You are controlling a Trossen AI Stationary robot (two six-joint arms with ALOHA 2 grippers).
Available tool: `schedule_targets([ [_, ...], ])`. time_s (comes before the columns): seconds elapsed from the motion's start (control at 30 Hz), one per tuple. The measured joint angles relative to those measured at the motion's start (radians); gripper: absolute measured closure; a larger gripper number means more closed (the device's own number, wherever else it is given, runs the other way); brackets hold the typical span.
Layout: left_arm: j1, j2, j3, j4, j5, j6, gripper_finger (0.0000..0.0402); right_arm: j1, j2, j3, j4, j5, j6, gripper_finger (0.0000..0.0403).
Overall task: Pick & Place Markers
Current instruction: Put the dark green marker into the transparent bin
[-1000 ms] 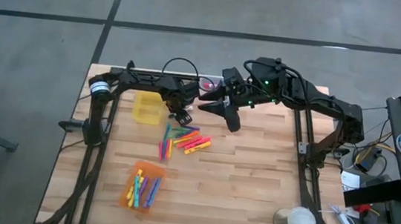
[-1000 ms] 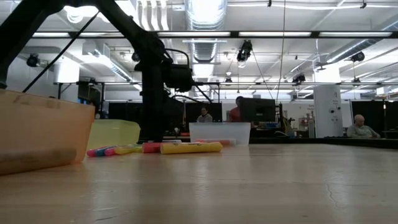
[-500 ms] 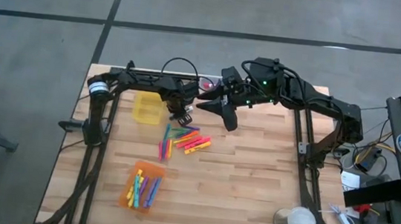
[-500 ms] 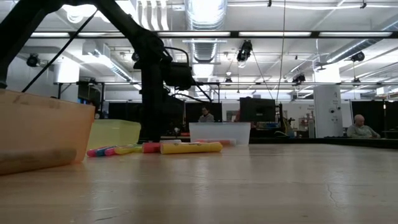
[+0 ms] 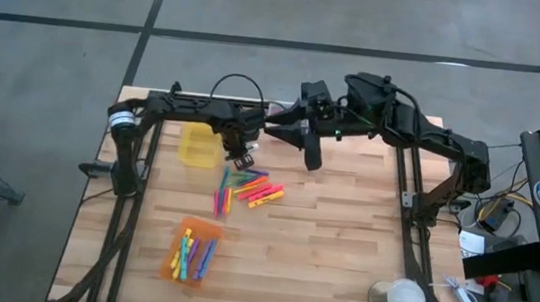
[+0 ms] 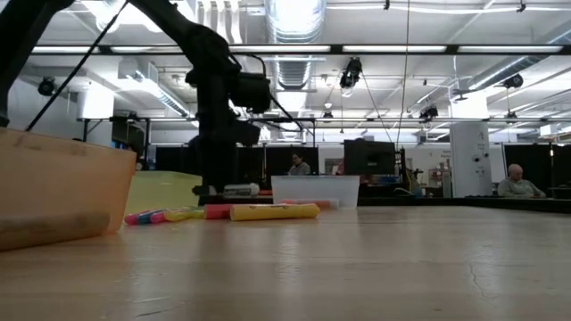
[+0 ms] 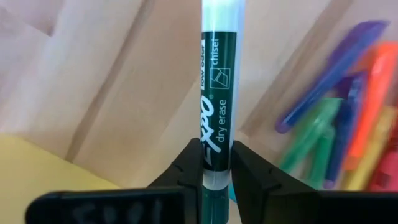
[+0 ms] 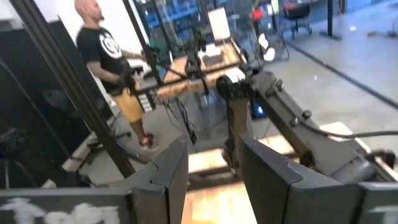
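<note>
1. Gripping a green-and-white Expo dry erase marker (image 7: 217, 106) between its fingers (image 7: 186, 163), the left gripper (image 5: 240, 154) hangs just beside the yellow bin (image 5: 197, 145).
2. Loose markers (image 5: 246, 189) lie in a pile on the wooden table (image 5: 340, 249) near that gripper; more sit in the orange bin (image 5: 194, 251).
3. Raised above the table's far side, the right gripper (image 5: 312, 155) has its fingers (image 8: 168, 171) parted and holds nothing.
4. A person (image 8: 109, 59) stands in the room beyond.
</note>
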Motion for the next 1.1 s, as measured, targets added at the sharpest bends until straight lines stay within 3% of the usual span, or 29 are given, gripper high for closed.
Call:
schedule_targets([
  [0.2, -0.006, -0.05, 0.033, 0.021, 0.0, 0.027, 0.0349, -0.01, 0.0, 0.02, 0.042, 0.0, -0.031, 0.0272],
  [0.43, -0.006, -0.039, 0.193, 0.042, -0.012, 0.112, 0.0349, -0.02, 0.0, 0.053, 0.043, 0.0, -0.03, 0.0274],
  [0.7, 0.013, 0.085, 0.399, 0.11, -0.01, 0.183, 0.0349, -0.004, 0.0, 0.155, 0.04, -0.003, -0.033, 0.028],
  [1.1, 0.023, 0.273, 0.56, 0.168, -0.089, 0.275, 0.0349, 0.003, -0.005, 0.266, -0.018, -0.003, -0.084, 0.0282],
])
